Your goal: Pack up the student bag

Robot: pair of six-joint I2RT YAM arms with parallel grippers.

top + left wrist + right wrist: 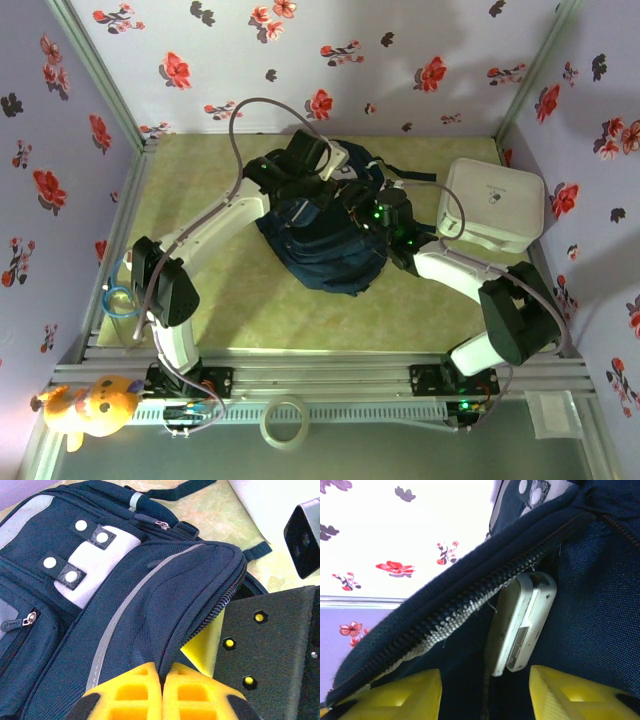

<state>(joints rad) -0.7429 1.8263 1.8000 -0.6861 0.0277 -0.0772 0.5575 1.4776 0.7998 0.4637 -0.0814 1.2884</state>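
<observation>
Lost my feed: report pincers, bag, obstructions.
Left pincer shut on student bag flap. Right pincer open at bag mouth, white device inside. White box alongside.

The white arms point(215, 225) have black joints point(165, 285), grey cables point(238, 130), yellow fingers point(130, 695).

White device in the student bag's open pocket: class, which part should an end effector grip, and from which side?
Probably the white device's near, rounded end, pinched across its narrow width. Come in through the student bag's open mouth, along the device's length: it stands tucked under the zipper edge, fabric on both sides, so that end looks most reachable.
</observation>
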